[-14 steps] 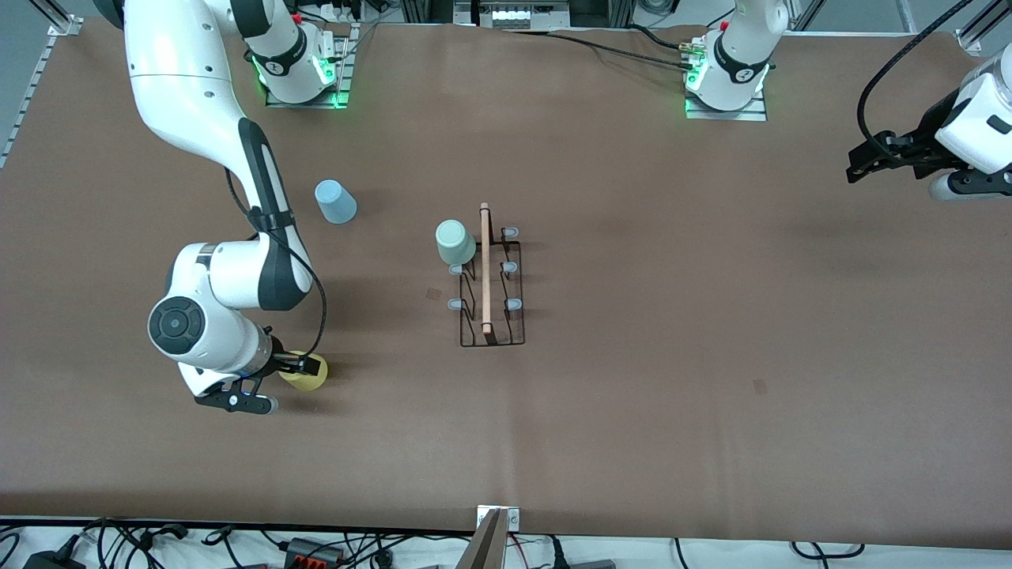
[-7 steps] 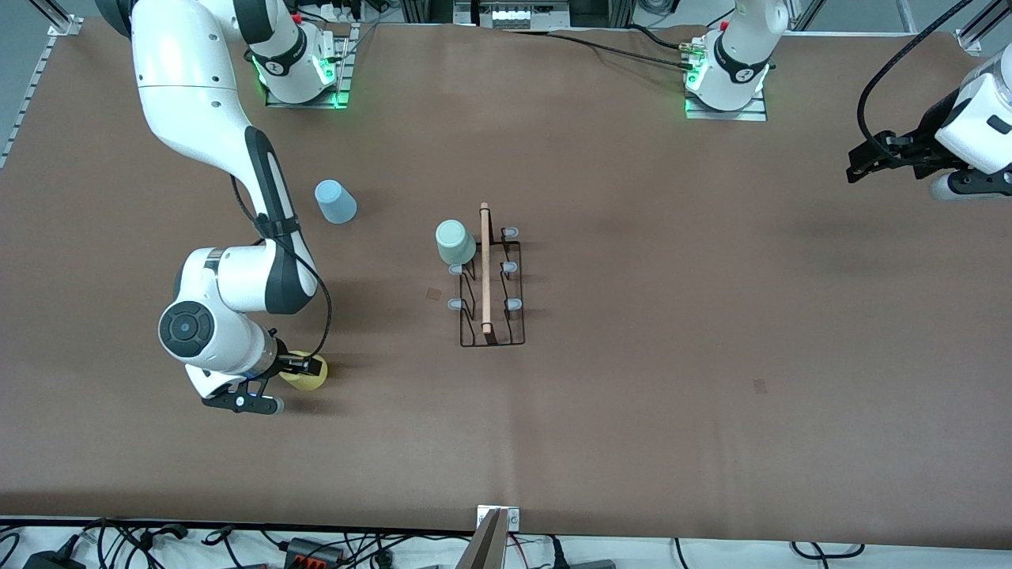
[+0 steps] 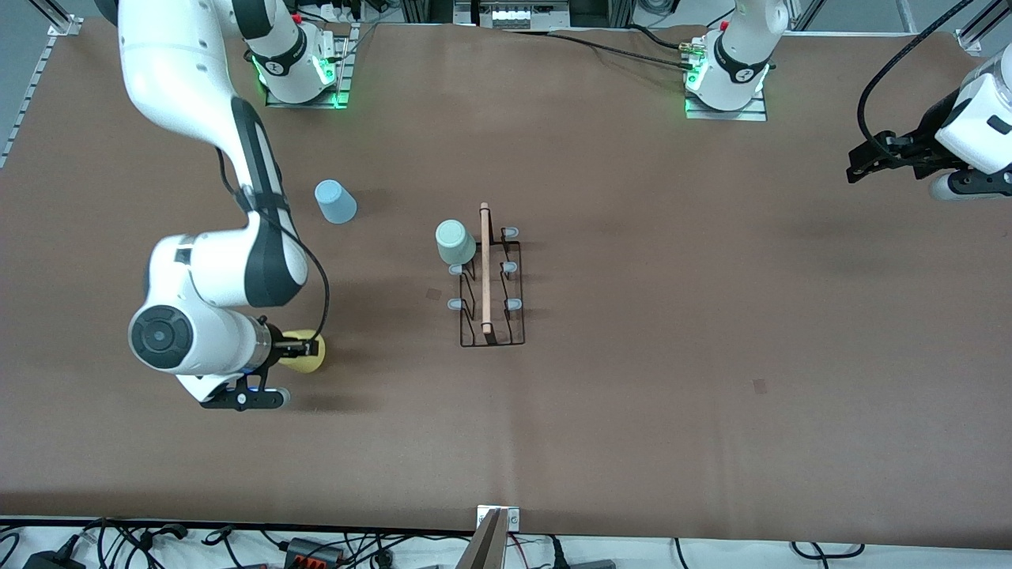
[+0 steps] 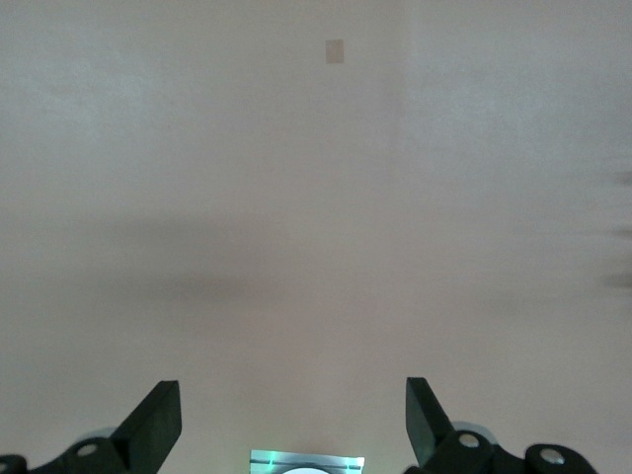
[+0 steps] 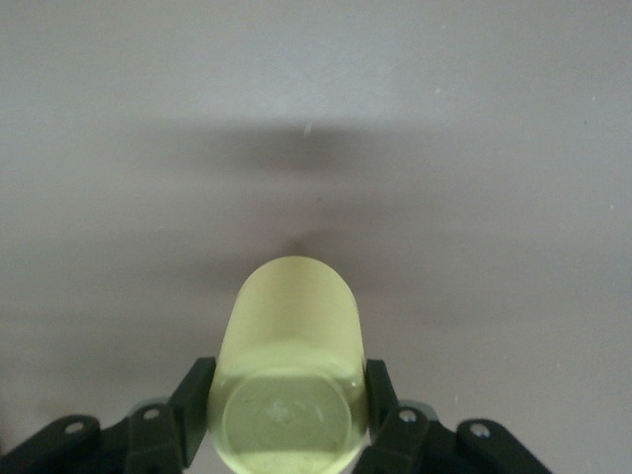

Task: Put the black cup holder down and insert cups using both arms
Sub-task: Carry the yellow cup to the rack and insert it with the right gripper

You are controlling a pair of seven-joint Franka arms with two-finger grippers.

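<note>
Yellow cup is lying gripped in the right gripper, low over the tabletop toward the right arm's end; in the right wrist view the jaws are clenching on the cup's sides near its base, one finger pressing on each side. The right arm is reaching down from its base across that end of the tabletop.

Black cup holder is sitting mid-tabletop, base flat, with its wooden rod handle running along its length and pale-capped pegs showing on both sides. Pale green cup is sitting upside down on the peg farthest from the front camera on the right arm's side of the holder. Light blue cup is standing upside down on the tabletop between the holder and the right arm, farther from the front camera than the yellow cup, well apart from both.

Left gripper is waiting at the left arm's end of the tabletop, its jaws released with bare tabletop between the fingers in the left wrist view.
</note>
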